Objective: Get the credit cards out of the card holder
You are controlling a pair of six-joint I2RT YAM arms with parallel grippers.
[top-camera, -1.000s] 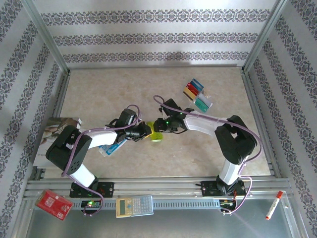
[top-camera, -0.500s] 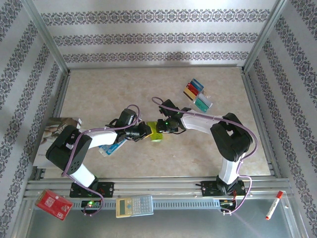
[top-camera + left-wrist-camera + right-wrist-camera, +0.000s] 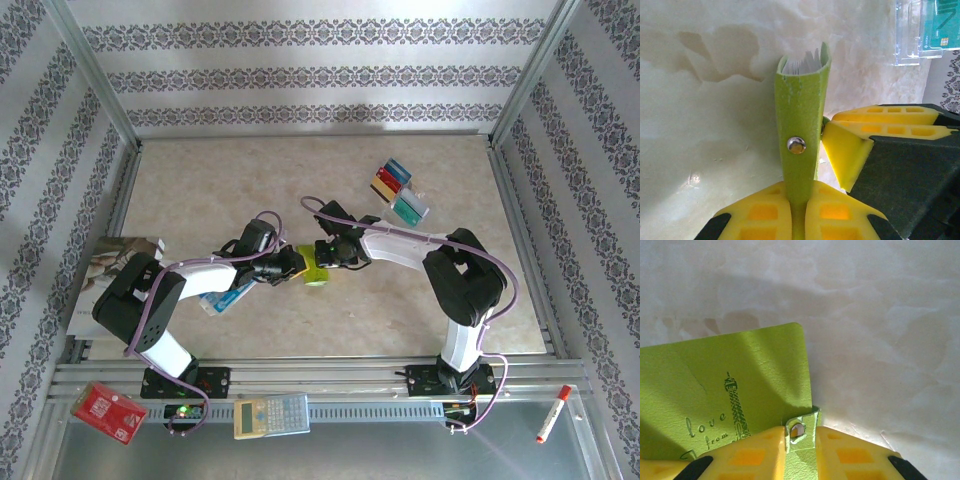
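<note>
The lime-green card holder (image 3: pixel 313 268) is held just above the table's middle, between both grippers. In the left wrist view it stands edge-on (image 3: pixel 801 105), with pale card edges (image 3: pixel 802 62) showing in its open top. My left gripper (image 3: pixel 799 212) is shut on its lower edge. In the right wrist view its printed face (image 3: pixel 725 390) fills the left side, and my right gripper (image 3: pixel 800 450) is part open around its snap tab (image 3: pixel 801 432). Several coloured credit cards (image 3: pixel 398 192) lie at the back right, among them a teal one (image 3: pixel 940 25).
A blue-and-white packet (image 3: pixel 226 297) lies under the left arm, and a booklet (image 3: pixel 112 268) sits at the table's left edge. On the front rail are a red board (image 3: pixel 108 412), a calculator (image 3: pixel 272 415) and a marker (image 3: pixel 553 412).
My right gripper has come down a little at the card holder and its jaws have partly closed around the snap tab. The left gripper and the holder have stayed put.
</note>
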